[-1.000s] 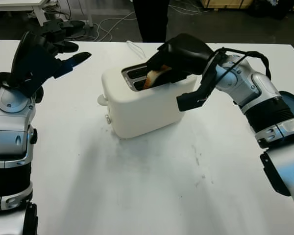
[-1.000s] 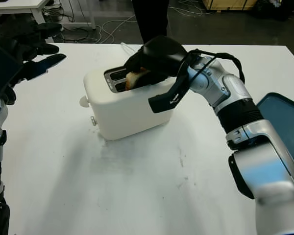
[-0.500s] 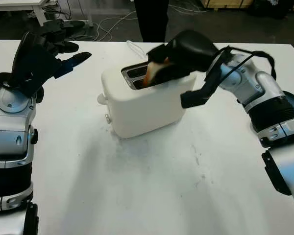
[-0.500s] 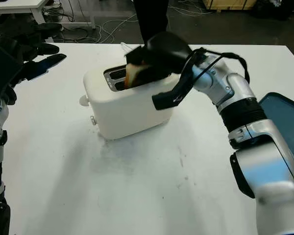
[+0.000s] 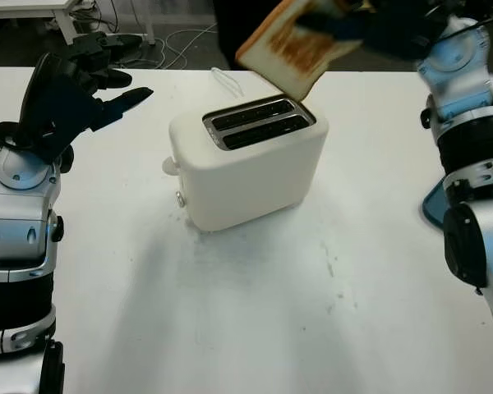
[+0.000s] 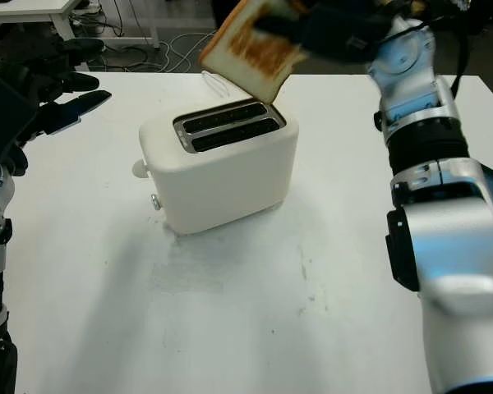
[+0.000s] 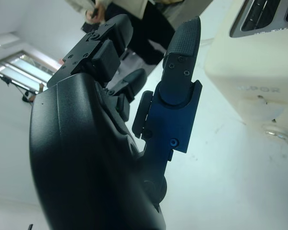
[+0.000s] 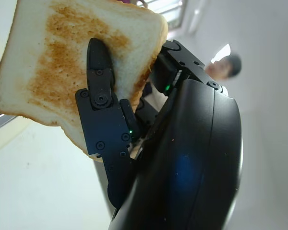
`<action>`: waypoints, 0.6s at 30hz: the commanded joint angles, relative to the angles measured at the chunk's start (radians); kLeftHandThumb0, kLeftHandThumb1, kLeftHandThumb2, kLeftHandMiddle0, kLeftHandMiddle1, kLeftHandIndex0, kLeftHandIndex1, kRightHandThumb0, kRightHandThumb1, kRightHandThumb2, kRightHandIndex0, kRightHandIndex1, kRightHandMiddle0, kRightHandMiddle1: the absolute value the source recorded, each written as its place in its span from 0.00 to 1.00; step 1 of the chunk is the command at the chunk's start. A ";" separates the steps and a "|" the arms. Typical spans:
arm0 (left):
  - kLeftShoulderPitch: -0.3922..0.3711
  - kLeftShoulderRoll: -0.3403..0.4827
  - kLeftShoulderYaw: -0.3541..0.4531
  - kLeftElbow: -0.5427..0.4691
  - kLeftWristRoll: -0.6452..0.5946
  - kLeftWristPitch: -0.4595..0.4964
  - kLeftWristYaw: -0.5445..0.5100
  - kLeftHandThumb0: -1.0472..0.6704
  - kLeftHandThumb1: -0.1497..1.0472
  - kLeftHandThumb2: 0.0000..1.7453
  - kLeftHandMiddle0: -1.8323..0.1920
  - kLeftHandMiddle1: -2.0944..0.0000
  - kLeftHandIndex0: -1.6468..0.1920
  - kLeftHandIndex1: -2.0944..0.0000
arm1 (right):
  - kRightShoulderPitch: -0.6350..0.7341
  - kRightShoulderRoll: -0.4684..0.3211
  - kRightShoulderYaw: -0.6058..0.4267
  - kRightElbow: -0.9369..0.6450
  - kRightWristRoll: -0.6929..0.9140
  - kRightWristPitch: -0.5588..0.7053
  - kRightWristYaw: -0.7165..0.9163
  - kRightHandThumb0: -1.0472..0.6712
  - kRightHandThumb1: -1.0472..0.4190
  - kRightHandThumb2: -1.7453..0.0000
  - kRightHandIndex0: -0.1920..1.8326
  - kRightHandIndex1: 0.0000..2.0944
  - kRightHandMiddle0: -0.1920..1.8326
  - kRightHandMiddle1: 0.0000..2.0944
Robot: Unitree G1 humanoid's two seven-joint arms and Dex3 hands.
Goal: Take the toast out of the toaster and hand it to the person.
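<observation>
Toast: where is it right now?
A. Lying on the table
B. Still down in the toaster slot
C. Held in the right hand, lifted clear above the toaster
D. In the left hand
C: the right hand grips the toast in the air above the toaster, whose slots show empty.

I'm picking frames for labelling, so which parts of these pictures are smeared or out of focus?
Both eye views: the right hand is motion-smeared, the toast slightly soft, the toaster crisp. Right wrist view: toast sharp, person behind defocused. Left wrist view: left hand sharp.

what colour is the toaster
Cream white toaster, with dark slots; clearest in the left eye view.
</observation>
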 commanded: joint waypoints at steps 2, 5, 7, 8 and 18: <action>0.002 0.000 0.005 -0.001 -0.001 -0.007 0.004 0.29 0.89 0.01 0.77 0.60 0.59 0.93 | -0.039 -0.010 -0.024 0.045 0.006 0.035 -0.060 0.32 0.09 0.73 0.63 0.83 0.53 0.83; 0.004 0.000 0.005 -0.002 0.000 -0.009 0.004 0.29 0.89 0.01 0.77 0.60 0.59 0.93 | -0.052 -0.008 -0.005 0.137 -0.049 0.052 -0.180 0.32 0.09 0.72 0.63 0.83 0.52 0.83; 0.006 0.002 0.004 -0.002 0.003 -0.012 0.004 0.29 0.89 0.01 0.77 0.60 0.59 0.93 | -0.055 -0.002 0.005 0.198 -0.068 0.050 -0.234 0.33 0.09 0.72 0.62 0.83 0.51 0.83; 0.007 0.001 0.005 -0.002 0.003 -0.010 0.005 0.29 0.89 0.01 0.77 0.60 0.59 0.93 | -0.050 -0.002 0.014 0.225 -0.083 0.046 -0.268 0.35 0.09 0.72 0.61 0.83 0.49 0.83; 0.012 0.000 0.005 -0.008 0.004 -0.005 0.006 0.30 0.89 0.01 0.77 0.60 0.59 0.93 | -0.003 0.060 0.026 0.351 -0.134 0.164 -0.545 0.42 0.09 0.75 0.51 0.83 0.36 0.83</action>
